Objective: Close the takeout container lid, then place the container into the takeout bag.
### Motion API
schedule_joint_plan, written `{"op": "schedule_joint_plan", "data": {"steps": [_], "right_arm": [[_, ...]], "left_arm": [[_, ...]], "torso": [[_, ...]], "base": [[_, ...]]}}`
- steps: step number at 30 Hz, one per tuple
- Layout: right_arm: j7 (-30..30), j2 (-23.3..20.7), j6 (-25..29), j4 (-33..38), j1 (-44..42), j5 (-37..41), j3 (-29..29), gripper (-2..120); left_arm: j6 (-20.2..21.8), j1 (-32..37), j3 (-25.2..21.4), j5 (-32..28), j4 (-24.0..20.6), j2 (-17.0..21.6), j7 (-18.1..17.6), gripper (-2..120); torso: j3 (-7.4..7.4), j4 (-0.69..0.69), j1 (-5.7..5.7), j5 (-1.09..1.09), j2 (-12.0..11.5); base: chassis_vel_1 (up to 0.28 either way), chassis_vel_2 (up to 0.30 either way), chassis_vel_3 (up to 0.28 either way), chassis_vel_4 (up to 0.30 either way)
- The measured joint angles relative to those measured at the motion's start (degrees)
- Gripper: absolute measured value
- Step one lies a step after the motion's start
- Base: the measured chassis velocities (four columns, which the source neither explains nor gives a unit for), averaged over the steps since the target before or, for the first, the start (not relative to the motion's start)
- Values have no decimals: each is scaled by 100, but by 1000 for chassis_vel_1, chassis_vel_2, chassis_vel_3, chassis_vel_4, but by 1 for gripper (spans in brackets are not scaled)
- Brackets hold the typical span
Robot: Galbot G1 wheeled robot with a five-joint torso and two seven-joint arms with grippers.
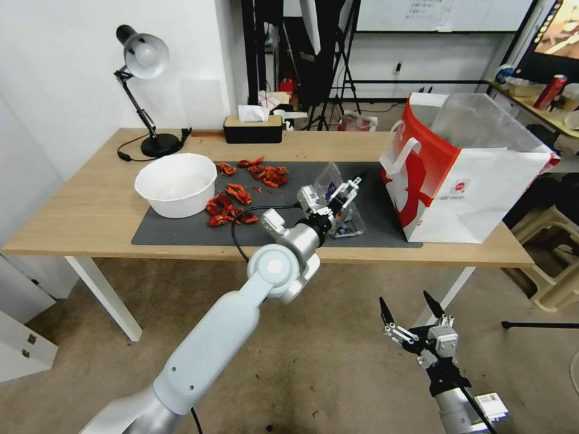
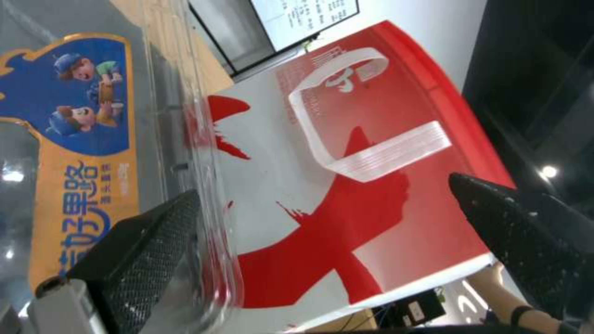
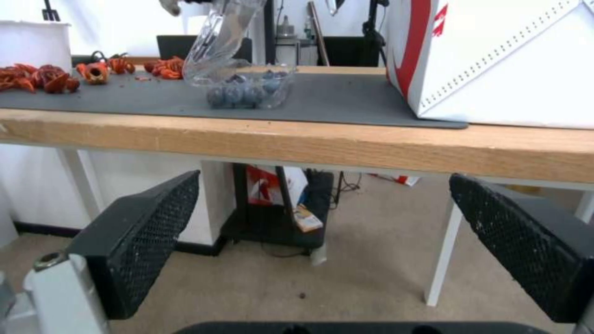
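touching lid [image 2: 93, 139], left end effector [image 1: 350, 187] spread, berries [image 3: 248, 90] below

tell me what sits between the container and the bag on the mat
Nothing: in the head view, bare dark mat separates the container from the bag.

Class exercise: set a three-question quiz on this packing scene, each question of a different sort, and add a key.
1. True or false: the lid is fully shut on the takeout container.
2. The left gripper is at: A the lid, B the white bowl, C the desk lamp.
3. Fill in: the right gripper hangs open below the ___.

Key: 1 false; 2 A; 3 table.
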Motion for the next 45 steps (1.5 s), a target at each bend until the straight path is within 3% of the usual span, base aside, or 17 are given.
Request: {"op": "schedule_joint_plan", "data": {"steps": [2, 12, 14, 30, 45], "right_arm": [[1, -1, 4, 0, -7, -1, 2, 100], [-6, 5, 38, -34, -16, -7, -2, 100], [-13, 12, 50, -46, -17, -9, -9, 100], [-30, -20, -32, 61, 25, 27, -51, 100], [-124, -111, -131, 139, 128, 286, -48, 100]], "left_arm": [[6, -41, 16, -3, 73, -39, 0, 100], [70, -358, 154, 194, 479, -229, -562, 65], [163, -404, 179, 316, 531, -227, -722, 54], [865, -574, 319, 963, 613, -29, -1570, 0], [1061, -682, 471, 1137, 713, -8, -1707, 0]], "torso": [[0, 0, 0, 0, 0], [0, 0, 0, 0, 0], [0, 0, 0, 0, 0], [-1, 0, 0, -1, 1], [0, 0, 0, 0, 1]], "base": [[0, 0, 0, 0], [0, 0, 0, 0], [0, 0, 0, 0], [0, 0, 0, 0], [0, 0, 0, 0]]}}
